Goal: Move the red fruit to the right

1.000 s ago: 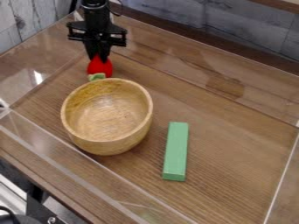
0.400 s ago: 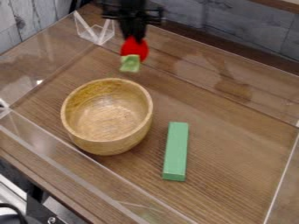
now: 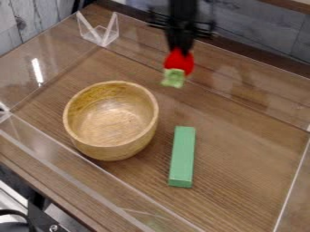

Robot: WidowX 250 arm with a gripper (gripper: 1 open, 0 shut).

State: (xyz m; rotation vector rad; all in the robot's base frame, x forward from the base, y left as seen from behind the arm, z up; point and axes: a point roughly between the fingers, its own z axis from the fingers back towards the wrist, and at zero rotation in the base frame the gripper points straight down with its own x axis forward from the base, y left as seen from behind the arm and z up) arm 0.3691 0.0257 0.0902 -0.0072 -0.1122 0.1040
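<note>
The tool (image 3: 180,50) is clamped on the red fruit (image 3: 179,63), which hangs leafy end down above the worktop (image 3: 242,136), behind and slightly to the right of the wooden bowl (image 3: 111,119). A green block (image 3: 182,156) lies near the bowl's right side.

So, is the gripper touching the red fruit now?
Touching. The camera view shows the gripper shut on the red fruit, which hangs from its fingers above the table, leafy top pointing down.
</note>
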